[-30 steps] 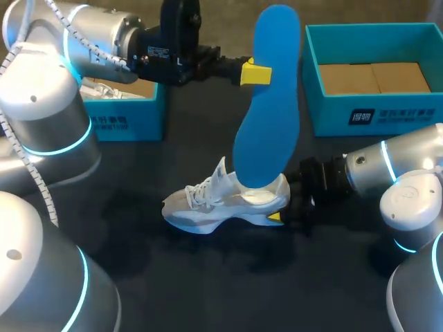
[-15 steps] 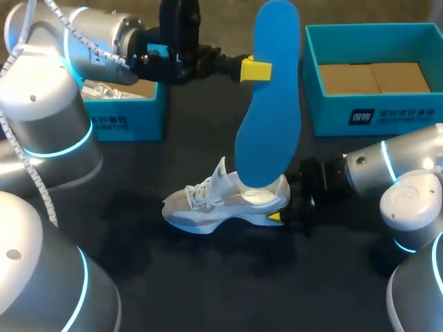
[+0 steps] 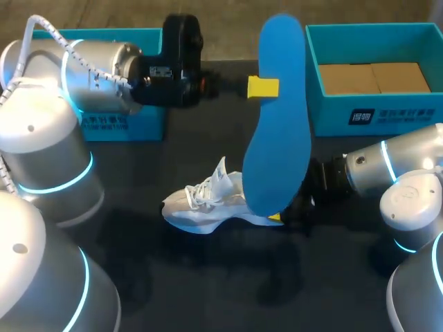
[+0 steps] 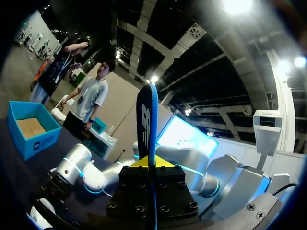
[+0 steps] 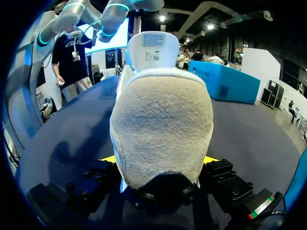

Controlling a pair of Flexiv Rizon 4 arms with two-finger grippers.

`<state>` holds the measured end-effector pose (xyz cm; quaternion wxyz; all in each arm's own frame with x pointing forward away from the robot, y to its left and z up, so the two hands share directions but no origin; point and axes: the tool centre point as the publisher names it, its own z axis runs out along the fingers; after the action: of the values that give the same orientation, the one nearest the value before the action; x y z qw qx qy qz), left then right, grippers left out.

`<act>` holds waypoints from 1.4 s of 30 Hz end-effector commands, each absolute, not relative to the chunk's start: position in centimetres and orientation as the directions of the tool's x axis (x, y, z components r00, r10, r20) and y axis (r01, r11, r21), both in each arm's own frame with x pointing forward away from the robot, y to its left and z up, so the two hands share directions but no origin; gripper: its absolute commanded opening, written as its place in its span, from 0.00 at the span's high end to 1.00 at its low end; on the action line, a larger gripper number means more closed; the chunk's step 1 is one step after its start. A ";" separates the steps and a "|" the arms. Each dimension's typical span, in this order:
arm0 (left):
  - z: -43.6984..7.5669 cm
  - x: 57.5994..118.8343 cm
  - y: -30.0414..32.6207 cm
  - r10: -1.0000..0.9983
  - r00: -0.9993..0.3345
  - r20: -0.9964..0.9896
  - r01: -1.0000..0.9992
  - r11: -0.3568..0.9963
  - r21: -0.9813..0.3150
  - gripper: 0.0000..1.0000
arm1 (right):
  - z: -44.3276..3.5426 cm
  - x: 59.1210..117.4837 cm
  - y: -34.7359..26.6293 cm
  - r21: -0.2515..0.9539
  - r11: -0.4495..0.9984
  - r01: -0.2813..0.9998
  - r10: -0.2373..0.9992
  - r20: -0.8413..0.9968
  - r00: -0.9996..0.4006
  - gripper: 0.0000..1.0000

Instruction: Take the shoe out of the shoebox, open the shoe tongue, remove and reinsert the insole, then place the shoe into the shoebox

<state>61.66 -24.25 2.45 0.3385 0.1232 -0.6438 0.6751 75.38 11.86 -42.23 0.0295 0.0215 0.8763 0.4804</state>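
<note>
A long blue insole (image 3: 277, 117) hangs upright over the table, and my left gripper (image 3: 263, 88) is shut on it near its middle. In the left wrist view the insole (image 4: 147, 120) stands edge-on between the fingers of that gripper (image 4: 152, 164). Under it a white shoe (image 3: 204, 204) lies on the dark table with its toe to the left. The insole's lower end hides the heel in the head view. My right gripper (image 3: 280, 216) is shut on the heel from the right. The beige heel (image 5: 160, 129) sits between the yellow tips of that gripper (image 5: 160, 160), tongue upright beyond.
An open blue shoebox (image 3: 374, 114) with brown cardboard inside stands at the back right. A second blue shoebox (image 3: 118, 124) sits at the back left, mostly hidden by my left arm, and shows as a blue box (image 5: 225, 81) ahead of the shoe.
My left arm has carried the insole a little to the right and toward the camera. Its lower end, earlier at the shoe's opening, now covers the heel. The right arm and shoe stay still.
</note>
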 end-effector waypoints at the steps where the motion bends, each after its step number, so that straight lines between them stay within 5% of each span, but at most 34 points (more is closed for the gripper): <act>1: 1.9 61.2 -24.2 0.321 -0.735 0.598 -0.617 0.050 -0.785 1.00 | -42.3 75.4 12.0 0.842 0.539 0.010 0.067 -0.031 -0.997 1.00; 36: 1.5 61.2 -24.2 0.319 -0.741 0.591 -0.615 0.033 -0.788 1.00 | -42.3 75.4 12.0 0.842 0.539 0.010 0.067 -0.031 -0.997 1.00; 40: 1.5 61.2 -24.2 0.319 -0.741 0.591 -0.615 0.033 -0.788 1.00 | -42.3 75.4 12.0 0.842 0.539 0.010 0.067 -0.031 -0.997 0.53; 41: 1.5 61.2 -24.2 0.319 -0.741 0.591 -0.615 0.033 -0.788 1.00 | -42.3 75.4 12.0 0.842 0.539 0.010 0.067 -0.031 -0.997 0.00; 42: 1.5 61.2 -24.2 0.319 -0.741 0.591 -0.615 0.033 -0.788 1.00 | -42.3 75.4 12.0 0.842 0.539 0.010 0.067 -0.031 -0.997 0.00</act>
<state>61.26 -24.14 1.54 0.3413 0.1166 -0.6337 0.6844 75.38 11.85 -42.23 0.0295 0.0215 0.8763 0.4804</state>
